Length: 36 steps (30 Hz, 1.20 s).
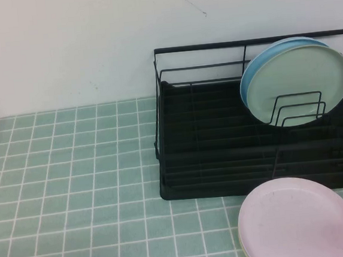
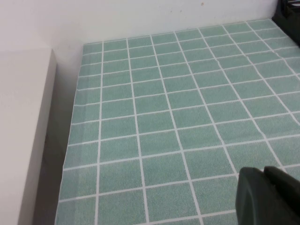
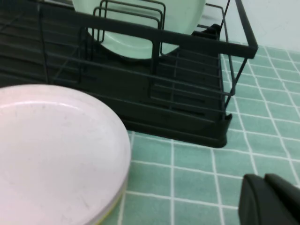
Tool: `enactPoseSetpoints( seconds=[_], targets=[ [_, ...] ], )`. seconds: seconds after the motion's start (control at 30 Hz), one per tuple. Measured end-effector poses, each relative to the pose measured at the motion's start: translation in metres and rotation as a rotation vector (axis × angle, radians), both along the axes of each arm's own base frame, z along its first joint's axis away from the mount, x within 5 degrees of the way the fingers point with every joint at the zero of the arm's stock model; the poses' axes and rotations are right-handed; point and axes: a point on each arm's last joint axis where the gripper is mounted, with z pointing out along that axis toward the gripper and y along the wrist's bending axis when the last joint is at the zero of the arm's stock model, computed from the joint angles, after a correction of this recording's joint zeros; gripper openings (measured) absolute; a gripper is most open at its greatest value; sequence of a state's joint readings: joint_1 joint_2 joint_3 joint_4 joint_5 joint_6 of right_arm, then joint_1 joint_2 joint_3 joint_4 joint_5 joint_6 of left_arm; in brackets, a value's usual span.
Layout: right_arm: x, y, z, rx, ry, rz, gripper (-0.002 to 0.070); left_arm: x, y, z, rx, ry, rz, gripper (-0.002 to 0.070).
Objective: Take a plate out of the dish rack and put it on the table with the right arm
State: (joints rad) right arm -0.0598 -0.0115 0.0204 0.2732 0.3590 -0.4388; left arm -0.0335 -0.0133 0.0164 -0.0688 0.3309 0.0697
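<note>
The pale mint-green plate stands on edge among the wire dividers at the right end of the black dish rack, leaning towards the back. In the right wrist view the plate shows behind the rack's front wires. My right gripper hovers low over the table in front of the rack's right end, shut and empty. My left gripper is shut and empty over the checked cloth, far left of the rack. Neither arm shows in the high view.
A light blue plate stands just behind the mint one. A pale pink plate lies flat on the table in front of the rack, on top of another pale rim. A white ledge borders the table's left side.
</note>
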Motion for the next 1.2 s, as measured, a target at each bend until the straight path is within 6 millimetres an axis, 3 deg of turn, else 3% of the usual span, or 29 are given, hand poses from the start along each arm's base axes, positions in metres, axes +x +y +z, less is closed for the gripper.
enactPoseSetpoints(
  seconds=[0.57,0.9,1.2],
  targets=[
    [0.0029,0.0046,0.0096,0.277,-0.104,-0.021,-0.0001,0.0,0.0,0.0,0.0,0.0,0.0,-0.0003],
    [0.0016,0.0072,0.0057,0.099,-0.074,0.054,-0.0001,0.0,0.0,0.0,0.0,0.0,0.0,-0.0003],
    [0.001,0.0084,0.0038,0.044,-0.058,0.084,-0.0001,0.0,0.0,0.0,0.0,0.0,0.0,-0.0003]
  ],
)
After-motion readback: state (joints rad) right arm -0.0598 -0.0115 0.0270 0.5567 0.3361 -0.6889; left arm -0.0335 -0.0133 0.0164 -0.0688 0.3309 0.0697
